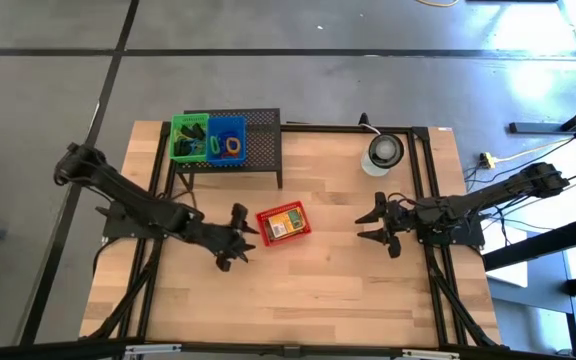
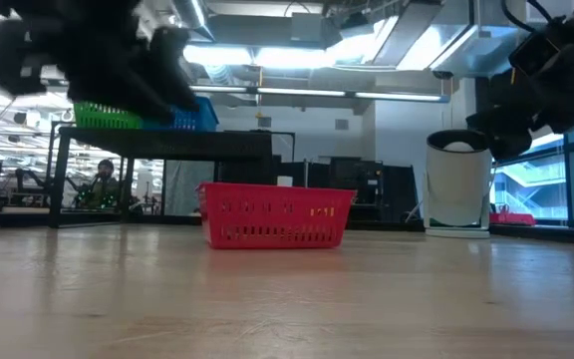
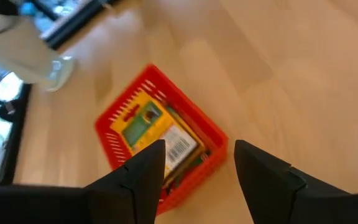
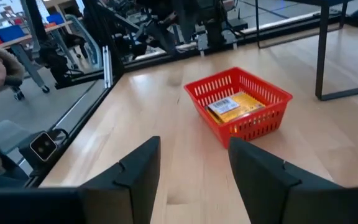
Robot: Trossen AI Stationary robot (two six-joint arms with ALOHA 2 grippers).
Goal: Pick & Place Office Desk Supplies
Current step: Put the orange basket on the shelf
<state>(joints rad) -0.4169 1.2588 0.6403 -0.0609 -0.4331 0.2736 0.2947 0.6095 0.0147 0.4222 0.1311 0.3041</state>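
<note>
No readable words or numbers anywhere. Only a barcode on a white label, on the yellow-orange packet [image 3: 157,134] in the red basket [image 3: 213,134]; its other printing too blurred to read.

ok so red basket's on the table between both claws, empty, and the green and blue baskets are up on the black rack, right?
Not empty: the red basket holds a yellow-orange packet, as the left wrist view shows. The rest is right: it sits between the left claw and right claw, with the green basket and blue basket on the black rack.

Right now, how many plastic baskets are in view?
3. A red basket sits on the table between the two arms; a green basket and a blue basket sit side by side on the black mesh rack.
</note>
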